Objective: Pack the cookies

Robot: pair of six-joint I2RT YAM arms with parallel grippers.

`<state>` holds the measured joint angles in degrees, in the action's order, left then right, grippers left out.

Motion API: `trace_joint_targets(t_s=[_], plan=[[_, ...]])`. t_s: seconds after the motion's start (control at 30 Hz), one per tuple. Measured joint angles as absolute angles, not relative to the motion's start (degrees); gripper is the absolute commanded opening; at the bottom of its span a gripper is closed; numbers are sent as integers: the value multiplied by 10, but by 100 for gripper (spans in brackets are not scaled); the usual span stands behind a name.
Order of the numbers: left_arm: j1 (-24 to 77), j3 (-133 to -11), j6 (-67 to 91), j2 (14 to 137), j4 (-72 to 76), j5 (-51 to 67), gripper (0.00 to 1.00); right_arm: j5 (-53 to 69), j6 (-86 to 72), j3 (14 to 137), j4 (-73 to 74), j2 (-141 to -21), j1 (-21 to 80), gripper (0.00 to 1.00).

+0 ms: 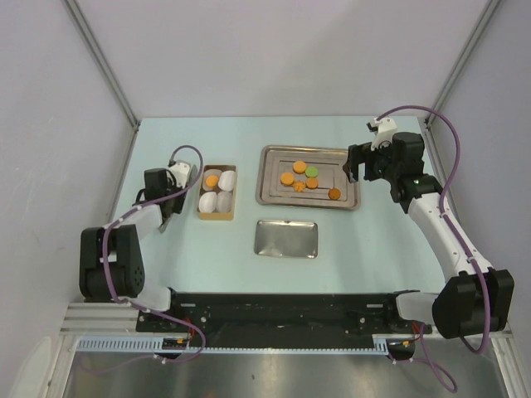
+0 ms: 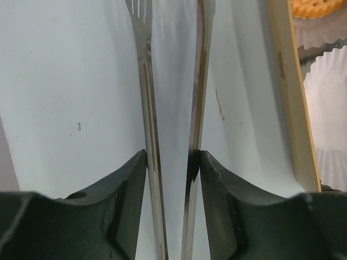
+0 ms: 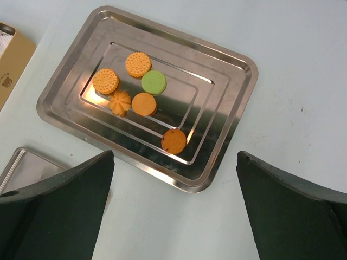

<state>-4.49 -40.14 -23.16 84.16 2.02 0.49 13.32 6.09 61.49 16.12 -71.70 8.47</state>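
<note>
Several cookies (image 1: pixel 305 179) lie on the large steel tray (image 1: pixel 267 196): orange ones (image 3: pixel 144 104) and one green (image 3: pixel 154 82). Another orange cookie (image 1: pixel 211 180) sits in a white paper cup in the cardboard box (image 1: pixel 216 217); the left wrist view shows this cookie (image 2: pixel 314 6) at the top right. My left gripper (image 1: pixel 168 203) hangs left of the box, shut on steel tongs (image 2: pixel 146 81) whose two arms run between its jaws (image 2: pixel 172 154). Just off the tray's right edge, my right gripper (image 1: pixel 357 163) stands open and empty (image 3: pixel 174 154).
White paper cups (image 1: pixel 226 176) fill the rest of the box. A small steel tray (image 1: pixel 286 239) lies nearer the arms, below the large one, and shows in the right wrist view as a small tray corner (image 3: pixel 16 165). Walls enclose the table on three sides.
</note>
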Motion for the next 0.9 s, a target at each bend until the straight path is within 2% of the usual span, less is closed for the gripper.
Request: trace_joint_targets(t_s=[0.2, 0.43, 0.9], plan=[[-49, -439, -245, 887, -6, 20, 48, 131, 61, 615, 161, -717, 85, 100], [-58, -509, -262, 949, -65, 53, 53, 131, 61, 615, 161, -717, 85, 100], [-71, -542, -295, 974, -124, 78, 62, 131, 61, 615, 161, -717, 85, 100]])
